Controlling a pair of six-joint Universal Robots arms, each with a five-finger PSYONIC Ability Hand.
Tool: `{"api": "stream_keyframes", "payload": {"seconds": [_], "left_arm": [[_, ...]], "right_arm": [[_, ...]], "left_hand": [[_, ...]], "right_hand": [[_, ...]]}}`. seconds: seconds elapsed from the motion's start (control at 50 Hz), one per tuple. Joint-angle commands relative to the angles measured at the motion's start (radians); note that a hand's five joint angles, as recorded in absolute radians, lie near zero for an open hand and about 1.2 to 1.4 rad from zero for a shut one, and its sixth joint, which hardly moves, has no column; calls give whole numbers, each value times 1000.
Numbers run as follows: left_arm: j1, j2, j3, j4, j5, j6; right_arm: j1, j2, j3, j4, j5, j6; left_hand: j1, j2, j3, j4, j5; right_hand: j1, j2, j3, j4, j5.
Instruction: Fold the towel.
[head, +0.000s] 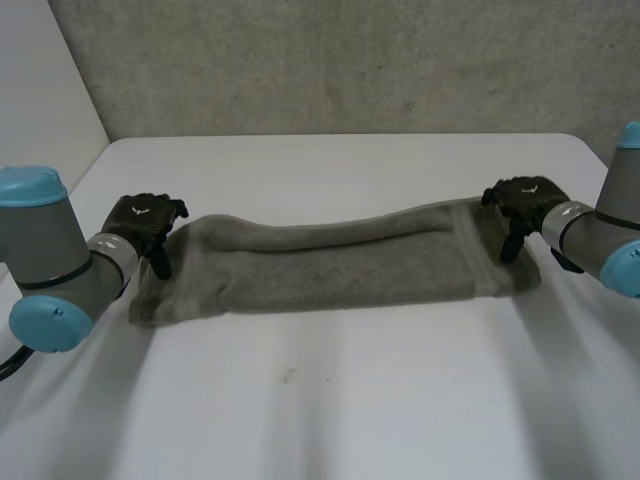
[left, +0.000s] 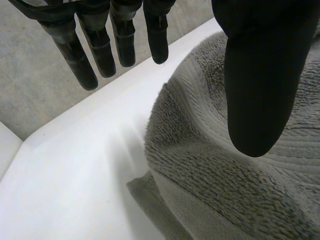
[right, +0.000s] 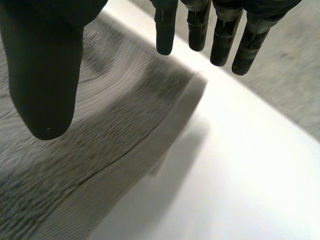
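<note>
white table (head: 330, 400) | grey towel (head: 340, 265) folded lengthwise, rumpled | left robot hand (head: 145, 222) fingers spread | right robot hand (head: 524, 203) fingers spread

Soft, rather dim light lies over my white table (head: 330, 400). Beside my right hand (right: 45, 75) the table glows brightest, almost washed out, and the raised edge of the towel (right: 100, 130) lays a soft grey shadow on it there.

Grey towel (head: 330, 262), white table (head: 350, 400)
</note>
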Motion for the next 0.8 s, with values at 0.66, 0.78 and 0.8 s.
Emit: {"api": "stream_keyframes", "payload": {"seconds": [0.66,0.78,0.8], "left_arm": [[0,125,-189,7,-1,3],[-1,143,-211,9,0,3],[-3,146,-214,9,2,1]], "right_arm": [[-123,-166,462,-245,-128,-95],[-120,-158,465,-251,-128,-98],[-120,-152,465,-253,-128,-101]], "left_hand": [[1,9,9,10,10],[1,9,9,10,10],[-2,6,6,7,7]], "right_hand": [[313,323,348,328,313],[463,473,498,478,463],[579,589,614,594,579]]}}
